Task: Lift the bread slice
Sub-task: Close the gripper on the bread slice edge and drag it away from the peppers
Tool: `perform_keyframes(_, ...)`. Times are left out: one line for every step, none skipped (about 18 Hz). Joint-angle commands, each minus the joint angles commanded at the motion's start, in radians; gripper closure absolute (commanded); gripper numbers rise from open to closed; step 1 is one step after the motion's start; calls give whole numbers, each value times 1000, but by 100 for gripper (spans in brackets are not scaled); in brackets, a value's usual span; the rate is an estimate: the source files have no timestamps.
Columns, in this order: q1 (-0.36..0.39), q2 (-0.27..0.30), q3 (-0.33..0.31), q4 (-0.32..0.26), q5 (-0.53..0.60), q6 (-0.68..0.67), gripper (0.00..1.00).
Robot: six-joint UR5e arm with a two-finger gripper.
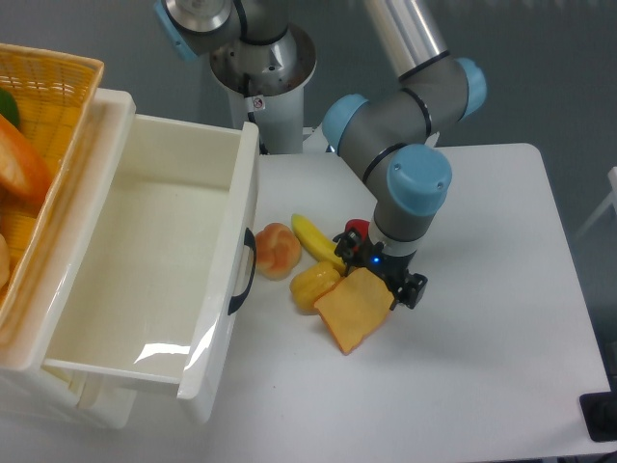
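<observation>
gripper (pixel 380 269) spread, empty, over slice's top edge | bread slice (pixel 353 310) just below | looked light, stiff, flat | pinch across crust edges

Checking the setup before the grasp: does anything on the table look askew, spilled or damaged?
Nothing looks damaged or spilled. The toy foods lie bunched together: the bread slice lies at an angle, its edge against the yellow pepper, with the banana and bread roll beside them. The gripper hangs over the slice's upper corner.
</observation>
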Motion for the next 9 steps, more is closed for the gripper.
perform_keyframes(0, -2, 0, 0, 0, 0, 0)
perform_keyframes(-2, -2, 0, -2, 0, 0, 0)
perform_keyframes(-2, -2, -2, -2, 0, 0, 0)
perform_keyframes(-2, -3, -2, -2, 0, 0, 3)
perform_keyframes(-2, -3, -2, -2, 0, -2, 7)
perform_keyframes(-2, -3, -2, -2, 0, -2, 18)
perform_keyframes(0, -2, 0, -2, 0, 2, 31)
perform_keyframes(2, -2, 5, -3, 0, 2, 46)
perform_keyframes(5, -2, 11, -3, 0, 5, 62)
